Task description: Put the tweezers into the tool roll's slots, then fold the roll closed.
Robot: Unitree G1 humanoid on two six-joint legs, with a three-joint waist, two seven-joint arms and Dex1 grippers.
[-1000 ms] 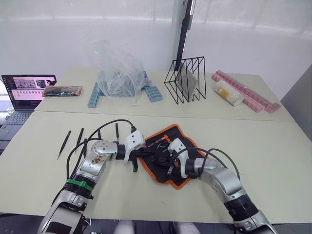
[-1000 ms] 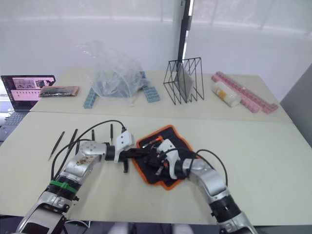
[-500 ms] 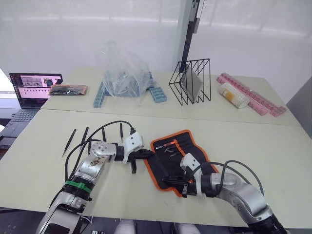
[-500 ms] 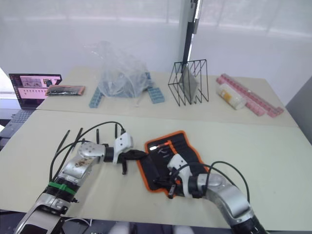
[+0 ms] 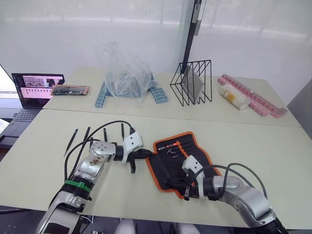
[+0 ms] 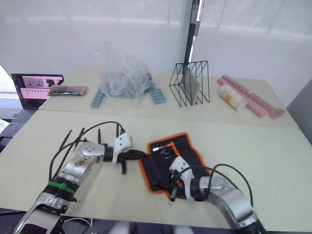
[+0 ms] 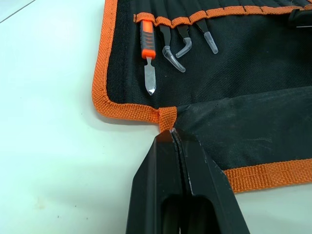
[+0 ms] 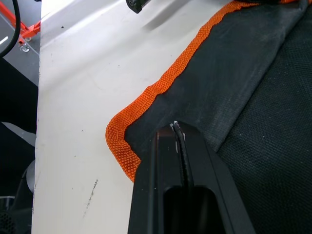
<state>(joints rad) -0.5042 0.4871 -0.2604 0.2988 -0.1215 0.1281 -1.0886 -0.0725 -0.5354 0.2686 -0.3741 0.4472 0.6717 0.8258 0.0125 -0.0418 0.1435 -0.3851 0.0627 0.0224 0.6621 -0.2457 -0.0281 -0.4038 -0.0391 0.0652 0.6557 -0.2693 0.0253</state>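
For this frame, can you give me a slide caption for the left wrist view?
Left hand shut on the orange edge of the open tool roll, with an orange-handled tool and three small tweezers sitting in its slots.

The tool roll (image 7: 234, 83) is running off the top and right edges of the left wrist view, its slots (image 7: 204, 14) showing only their lower hems. The inserted tools' upper parts are lying hidden inside those pockets. In the right wrist view the right gripper (image 8: 178, 127) is covering the fabric beneath its tips. The tweezers (image 5: 71, 142) on the table are appearing too thin to count reliably behind the cables.
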